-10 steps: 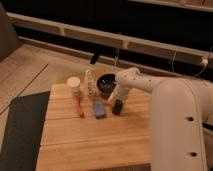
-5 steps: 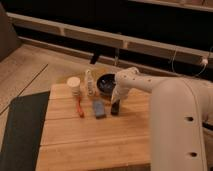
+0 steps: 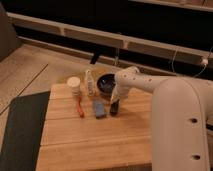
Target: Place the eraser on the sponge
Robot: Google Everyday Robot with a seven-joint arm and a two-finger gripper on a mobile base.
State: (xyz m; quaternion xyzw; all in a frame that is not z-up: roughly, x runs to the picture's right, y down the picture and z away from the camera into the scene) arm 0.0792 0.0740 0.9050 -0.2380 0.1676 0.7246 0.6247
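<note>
The eraser (image 3: 114, 108) is a small black block standing on the wooden table (image 3: 95, 145), just right of the sponge (image 3: 99, 108). The sponge is a flat blue pad lying on the boards, with a narrow gap between it and the eraser. My gripper (image 3: 115, 101) comes down from the white arm (image 3: 137, 82) directly onto the top of the eraser, and its tip merges with the dark block. Nothing lies on the sponge.
A thin orange-red tool (image 3: 80, 108) lies left of the sponge. Behind stand a white cup (image 3: 74, 85), a small clear bottle (image 3: 89, 82) and a dark round bowl (image 3: 105, 83). My white body (image 3: 182, 130) fills the right side. A dark mat (image 3: 20, 130) borders the table's left.
The gripper has closed on the eraser, which has turned more upright and shifted a little toward the sponge. Nothing else moved.
</note>
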